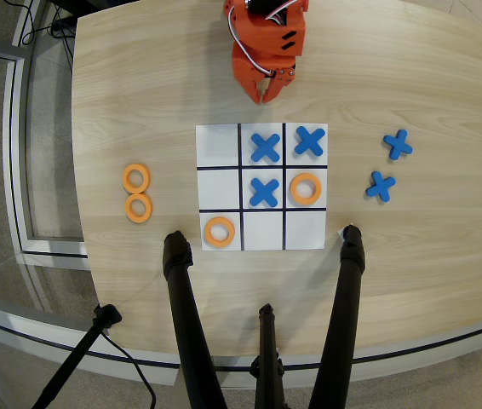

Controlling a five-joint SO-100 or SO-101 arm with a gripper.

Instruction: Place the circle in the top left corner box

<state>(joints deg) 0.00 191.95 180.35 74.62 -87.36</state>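
In the overhead view, two loose orange rings lie left of the grid: one [136, 178] above the other [139, 208]. Two more rings sit in grid cells: middle right [306, 188] and bottom left [219, 232]. The white 3x3 grid sheet [262, 243] lies mid-table. Its top left corner cell [217, 145] is bare. Blue X pieces fill the top middle [265, 147], top right [309, 141] and centre [264, 191] cells. My orange gripper [265, 95] hangs above the table just beyond the grid's top edge, fingers together, holding nothing.
Two spare blue X pieces [398, 144] [381, 186] lie right of the grid. Black tripod legs [183, 315] [343, 315] stand at the table's near edge below the grid. The wooden table's curved edge [79, 170] runs along the left.
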